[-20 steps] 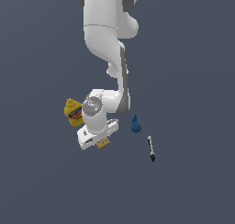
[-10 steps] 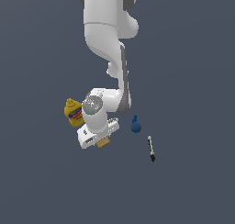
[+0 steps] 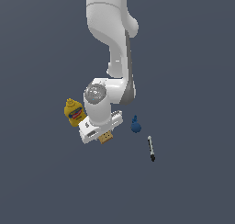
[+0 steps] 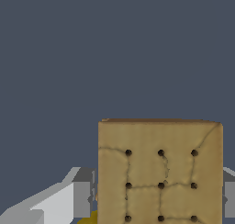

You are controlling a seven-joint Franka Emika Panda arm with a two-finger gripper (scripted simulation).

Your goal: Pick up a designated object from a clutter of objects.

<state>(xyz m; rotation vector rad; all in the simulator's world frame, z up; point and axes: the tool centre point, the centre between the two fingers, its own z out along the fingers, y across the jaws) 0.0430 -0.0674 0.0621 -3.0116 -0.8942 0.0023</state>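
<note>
Exterior view: a white robot arm (image 3: 112, 44) reaches down from the top of the picture over a plain dark grey-blue floor (image 3: 41, 182). Its wrist ends in a white hand, and the gripper (image 3: 104, 137) sits low in the middle of the scene. A small tan-brown block (image 3: 106, 137) peeks out from under the white hand, mostly covered by it. On the exterior view's left, just beside the wrist, lies a yellow mustard bottle (image 3: 73, 112) with a red and blue label. On the exterior view's right, near the hand, stands a small blue pear-shaped thing (image 3: 135, 125). Further right and lower lies a thin black-and-white marker (image 3: 151, 148), apart from everything else. Wrist view: the tan-brown block (image 4: 160, 171) fills the lower right, a flat square face with a grid of dark dots and fine cracks. Grey fingers (image 4: 81, 199) show at both of its side edges, pressed against it, so the pincer is clenched on the block. A sliver of yellow shows beneath the block's lower corner; what it belongs to cannot be told.
</note>
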